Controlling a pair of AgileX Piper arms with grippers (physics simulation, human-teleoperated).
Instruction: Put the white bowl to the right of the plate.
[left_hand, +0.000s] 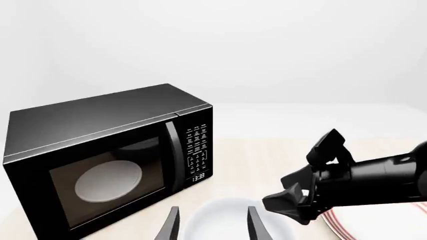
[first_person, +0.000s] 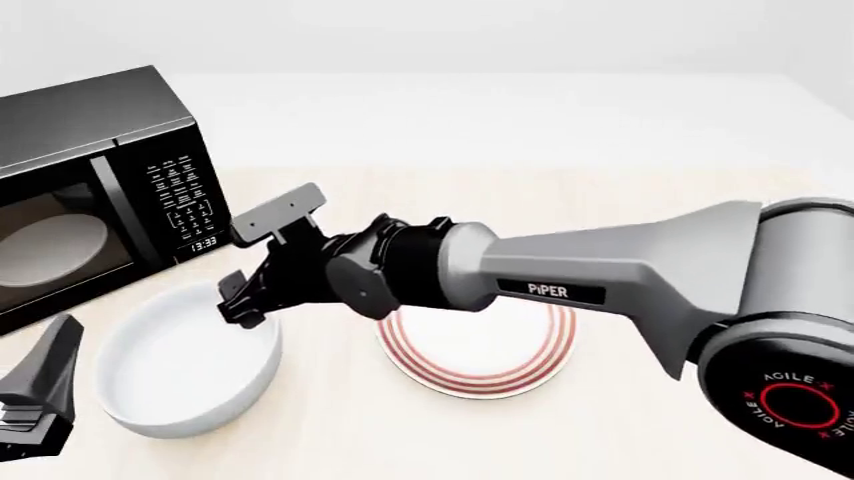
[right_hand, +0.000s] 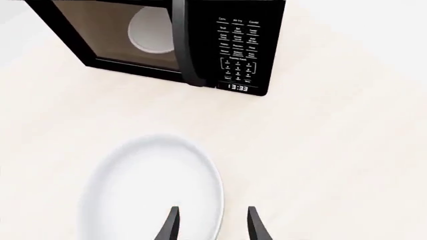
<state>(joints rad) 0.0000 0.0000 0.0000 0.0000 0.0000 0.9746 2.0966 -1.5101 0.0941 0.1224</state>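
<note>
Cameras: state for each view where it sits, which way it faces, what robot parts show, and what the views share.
Front: above and behind the arms, facing forward and down; right arm crosses the plate.
Left wrist: behind the left gripper, facing the microwave; right gripper in view.
Right wrist: behind the right gripper, looking down at the white bowl.
Shared: microwave and white bowl appear in all three.

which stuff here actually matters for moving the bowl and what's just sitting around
Belongs to the job:
- white bowl, left of the plate
- plate, red-ringed
- right end effector, open over the bowl's rim

Just lying about:
- microwave, back left, clock reading 13:33
- left end effector, low at the left edge, not touching anything
</note>
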